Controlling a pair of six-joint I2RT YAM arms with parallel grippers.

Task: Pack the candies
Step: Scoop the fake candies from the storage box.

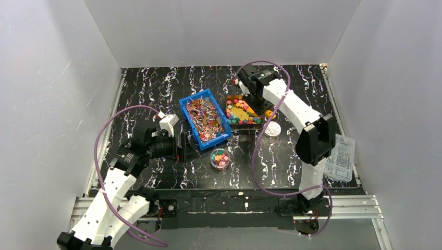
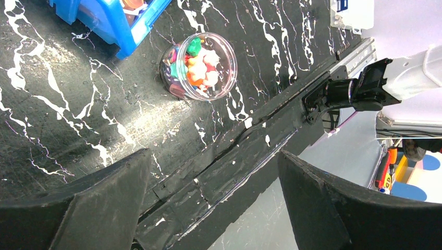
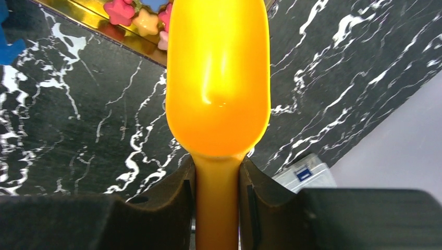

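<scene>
Right wrist view: the right gripper (image 3: pixel 218 195) has its jaws clamped on the handle of an orange scoop (image 3: pixel 218 78), one jaw pressed against each side of the stem. The bowl of the scoop points away from the camera, its hollow side up and holding nothing. Its tip reaches over the edge of a gold tray (image 3: pixel 99 31), where pink and yellow candies (image 3: pixel 121 10) lie. Black marbled table (image 3: pixel 78 120) shows on both sides.

From the left wrist, the left gripper (image 2: pixel 213 208) has its jaws wide apart with nothing between them, well up over the near edge of the table. Beyond the jaws stands a clear round tub (image 2: pixel 200 65), partly filled with mixed candies, and just past it is the corner of a blue bin (image 2: pixel 117 26).

From above, most candies ring the tray's bare gold middle at the far centre of the table, beside the bin. A white lid (image 1: pixel 272 129) lies near the tray, and a clear box (image 1: pixel 341 156) sits at the right edge.
</scene>
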